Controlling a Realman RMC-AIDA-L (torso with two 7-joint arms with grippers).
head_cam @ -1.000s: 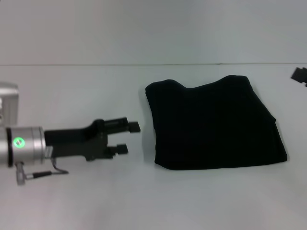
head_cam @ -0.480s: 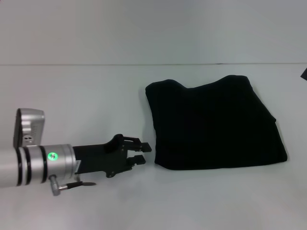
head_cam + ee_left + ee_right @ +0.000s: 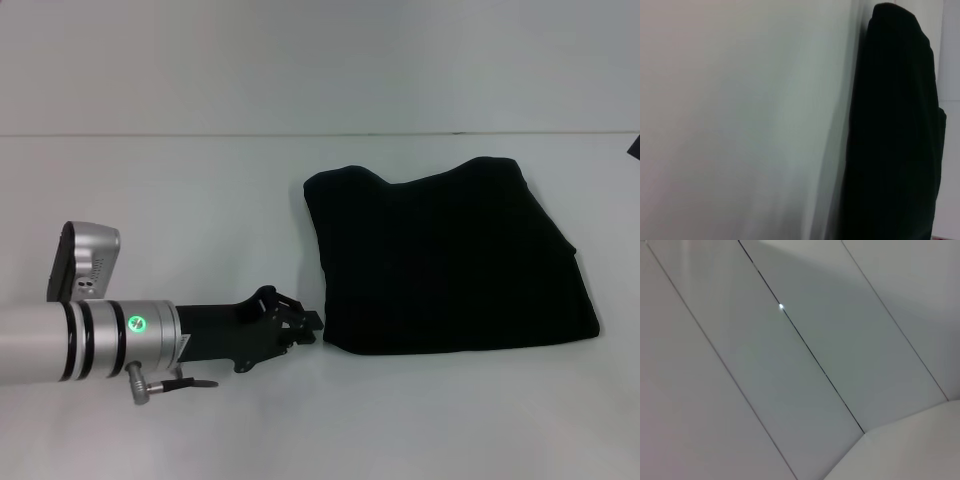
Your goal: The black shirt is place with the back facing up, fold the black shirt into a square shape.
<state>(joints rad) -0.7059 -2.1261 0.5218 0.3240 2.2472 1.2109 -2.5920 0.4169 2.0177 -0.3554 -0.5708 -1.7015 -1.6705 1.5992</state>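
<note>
The black shirt lies folded into a rough rectangle on the white table, right of the middle. No lettering shows on it. My left gripper is low over the table, right at the shirt's near left corner, with its fingers a little apart and nothing between them. The left wrist view shows the shirt as a dark mass beside bare table. Of my right gripper only a dark sliver shows at the far right edge of the head view.
The table's far edge meets a plain pale wall. The right wrist view shows only pale panels with dark seams.
My left arm has moved down and a little sideways, from just left of the shirt to its near left corner, and its wrist has turned. The right gripper has drawn back toward the right edge.
</note>
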